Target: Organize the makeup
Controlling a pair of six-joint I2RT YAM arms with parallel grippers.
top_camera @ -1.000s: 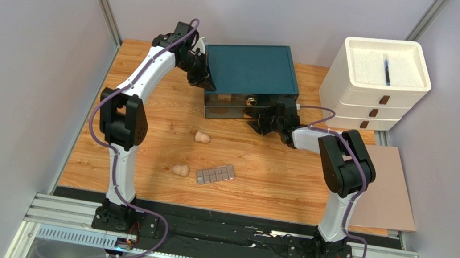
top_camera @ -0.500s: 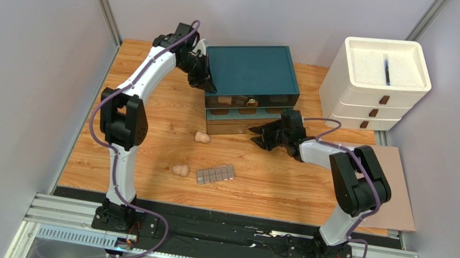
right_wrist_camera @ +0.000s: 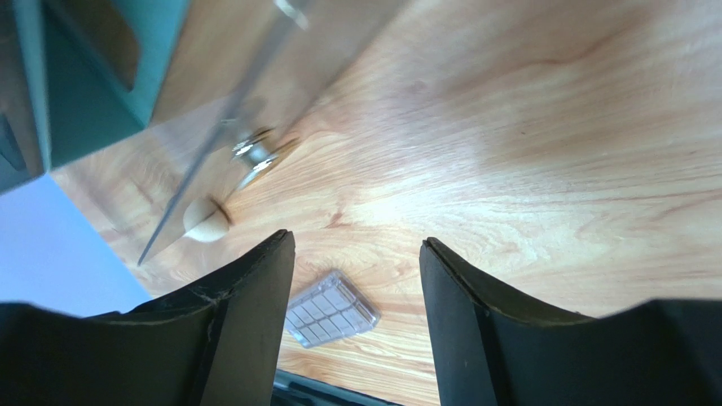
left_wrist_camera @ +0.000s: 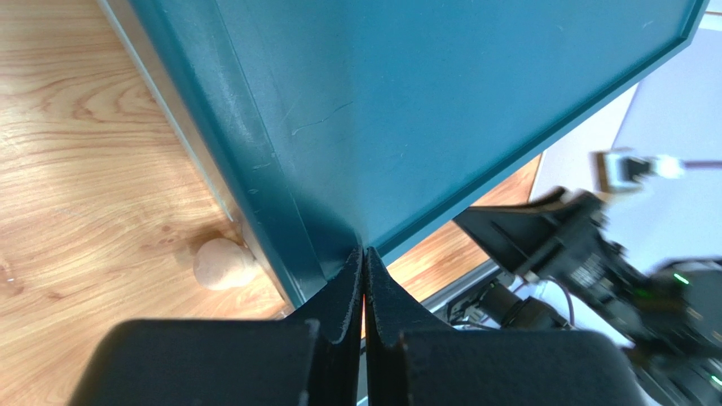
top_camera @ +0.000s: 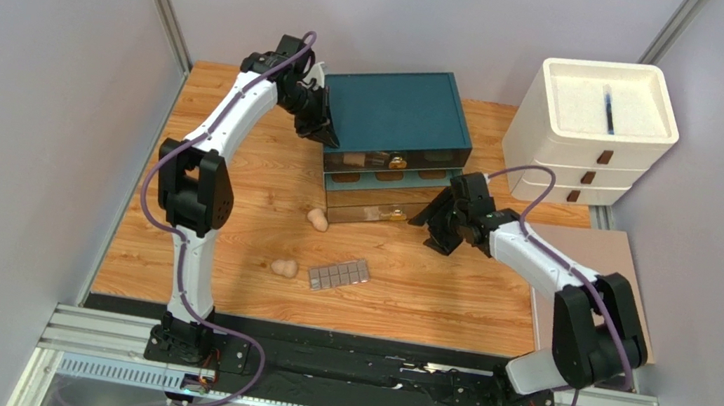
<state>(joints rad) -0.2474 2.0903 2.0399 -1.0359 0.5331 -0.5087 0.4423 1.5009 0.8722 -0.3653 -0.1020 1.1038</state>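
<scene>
The left gripper (left_wrist_camera: 364,254) has its fingers pressed flat together with nothing between them. Their tips rest against the left front corner of the teal drawer box (top_camera: 398,113), on top at its lid rim. In the left wrist view the box fills most of the frame and its far edges are cut off. One beige sponge (left_wrist_camera: 222,264) peeks out at the foot of that corner, partly hidden by the box wall. The left arm reaches up the left side of the table (top_camera: 223,237) and bends inward at the wrist to meet the box.

The right gripper (right_wrist_camera: 356,241) is spread wide and holds nothing. It hovers in front of the box, just off the right end of the lower drawer (top_camera: 377,205), which stands out from the box. Only a slanted strip of the drawer front and its metal knob (right_wrist_camera: 254,156) show in the right wrist view. Brownish patches (top_camera: 391,172) above the drawer are too small to make out. The right arm stretches low and diagonally from its base toward the box front.

That sponge (top_camera: 317,219) lies just beside the drawer's left front corner. The second sponge (top_camera: 285,269) sits farther out in front of the box, to the left. The gridded palette (top_camera: 339,274) lies flat near it, well in front of the drawer. A white drawer unit (top_camera: 596,119) stands to the right of the box.
</scene>
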